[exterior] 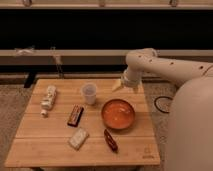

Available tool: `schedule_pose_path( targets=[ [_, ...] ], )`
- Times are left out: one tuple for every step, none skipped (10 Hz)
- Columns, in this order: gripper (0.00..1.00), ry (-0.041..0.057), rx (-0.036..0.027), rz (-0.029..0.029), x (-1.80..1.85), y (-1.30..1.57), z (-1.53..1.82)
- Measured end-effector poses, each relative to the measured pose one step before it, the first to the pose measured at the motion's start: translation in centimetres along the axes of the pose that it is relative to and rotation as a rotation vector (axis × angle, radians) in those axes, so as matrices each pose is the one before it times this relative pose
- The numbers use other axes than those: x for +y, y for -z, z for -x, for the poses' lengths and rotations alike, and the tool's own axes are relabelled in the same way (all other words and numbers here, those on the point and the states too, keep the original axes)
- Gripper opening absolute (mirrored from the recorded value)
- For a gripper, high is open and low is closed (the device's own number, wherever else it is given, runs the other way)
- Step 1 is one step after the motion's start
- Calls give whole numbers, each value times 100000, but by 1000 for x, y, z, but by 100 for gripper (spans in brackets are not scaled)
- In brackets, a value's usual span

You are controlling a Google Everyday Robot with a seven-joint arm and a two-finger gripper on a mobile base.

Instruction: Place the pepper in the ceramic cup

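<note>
Rearward, hand (117,85) wide open, empty, over far edge of table (40,145); pepper (110,140) near front edge.

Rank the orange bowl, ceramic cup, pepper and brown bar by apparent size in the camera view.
1. orange bowl, clearly largest
2. ceramic cup
3. brown bar and pepper: similar length, pepper nearer the camera, so not ranked apart
The open gripper hovers empty beyond the bowl, right of the cup.

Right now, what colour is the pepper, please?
Pepper: dark red, camera view. Gripper hovers beside the ceramic cup.
</note>
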Motion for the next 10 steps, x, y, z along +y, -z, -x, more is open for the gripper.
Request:
schedule_pose_path(
  targets=[
    [80, -3, 6, 1, -2, -2, -4],
    [80, -4, -7, 2, 0, 2, 2],
    [80, -39, 31, -6, -29, -3, -20],
    [80, 164, 59, -212, -42, -20, -66],
    [80, 1998, -34, -817, 174, 73, -441],
    [80, 2512, 194, -560, 478, 12, -905],
    [80, 2700, 214, -775, 654, 23, -1392],
    [80, 2290, 277, -784, 847, 48, -1676],
    [80, 2598, 839, -738, 1208, -127, -2267],
    [80, 2696, 833, -542, 1317, -144, -2306]
  ],
)
